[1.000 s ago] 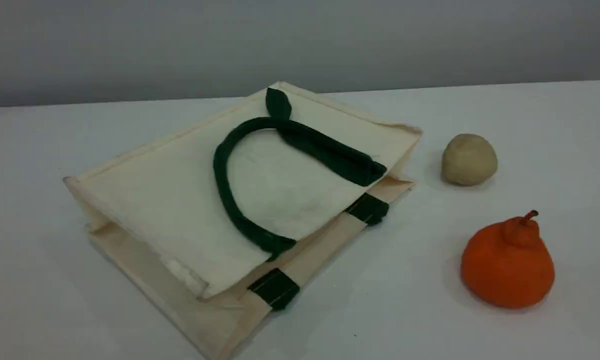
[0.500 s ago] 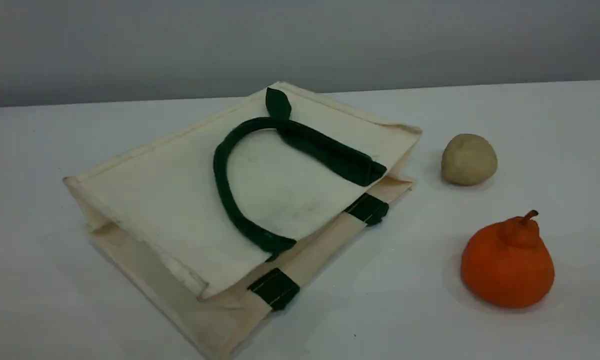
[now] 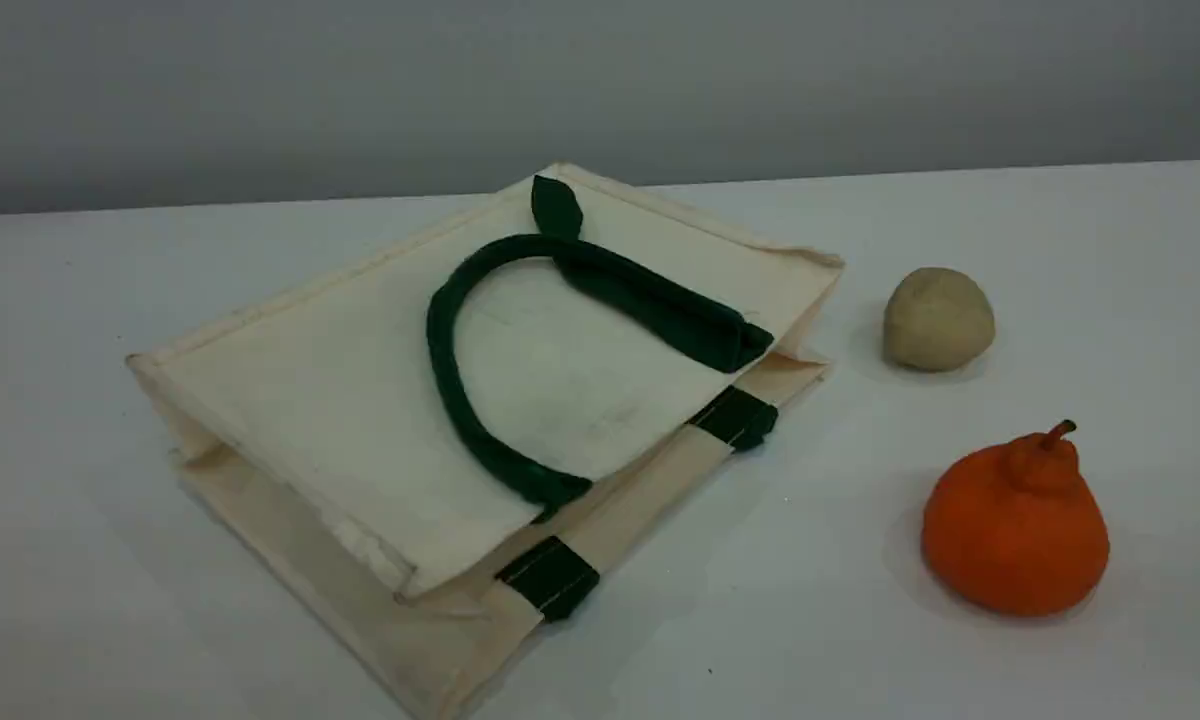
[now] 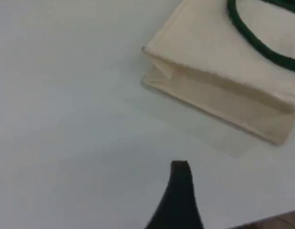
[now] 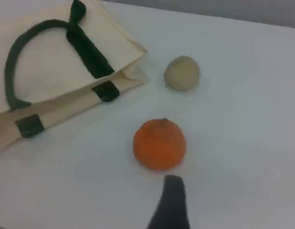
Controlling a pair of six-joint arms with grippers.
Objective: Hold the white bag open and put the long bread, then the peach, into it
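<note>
Both grippers wide, nothing held. The left gripper (image 4: pixel 180 172) hangs over bare table (image 4: pixel 66 119), white bag (image 4: pixel 219 57) ahead and to its right, well apart. The right gripper (image 5: pixel 172 186) has the bag's mouth ahead-left, orange pear-shaped fruit (image 5: pixel 159 144) just ahead, beige ball (image 5: pixel 182 72) beyond that. Bag lies flat, mouth collapsed; no long bread or peach in any view. Canvas looks light and limp, likely won't stay open unaided. Best hold: green strap handle (image 3: pixel 440 350) on the top panel, or the top lip beside it, then lift
</note>
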